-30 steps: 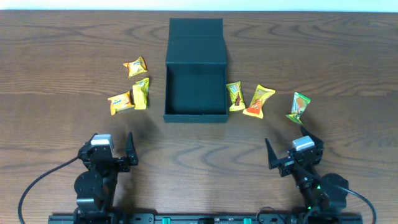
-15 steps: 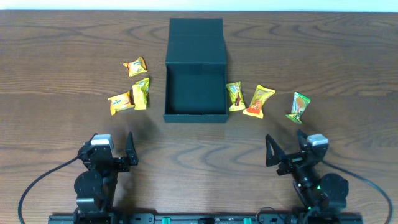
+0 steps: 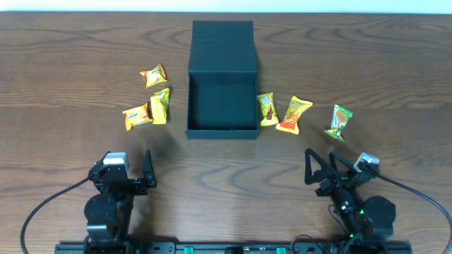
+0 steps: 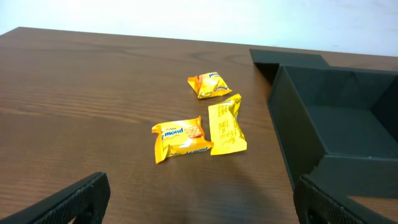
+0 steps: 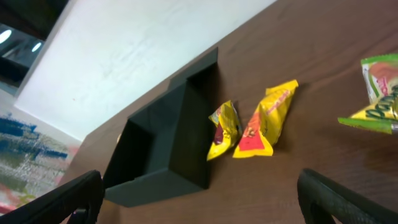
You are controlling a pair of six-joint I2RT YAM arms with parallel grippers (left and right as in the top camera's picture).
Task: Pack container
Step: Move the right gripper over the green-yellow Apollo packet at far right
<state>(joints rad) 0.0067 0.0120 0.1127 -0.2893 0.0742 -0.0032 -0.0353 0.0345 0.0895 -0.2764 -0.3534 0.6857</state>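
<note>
The container (image 3: 222, 132), a dark teal-black square box, stands open at the table's middle with its flap lid (image 3: 222, 39) folded back and nothing showing inside. Three orange-yellow candy packets (image 3: 153, 75) (image 3: 161, 106) (image 3: 137, 116) lie to its left. Two yellow ones (image 3: 267, 109) (image 3: 295, 114) and a green one (image 3: 340, 121) lie to its right. My left gripper (image 3: 121, 171) rests open near the front edge, short of the left packets (image 4: 180, 140). On the other side my right gripper (image 3: 325, 169) also stands open, tilted, facing the box corner (image 5: 186, 168) and the yellow packets (image 5: 264, 121).
A white wall edge shows beyond the table's far side. Bare wood lies between both grippers and the packets. Cables run from the camera on each arm's wrist.
The right gripper has rolled and swung a little to the right, so its view is now tilted. The left arm, the box and the packets have not moved.
</note>
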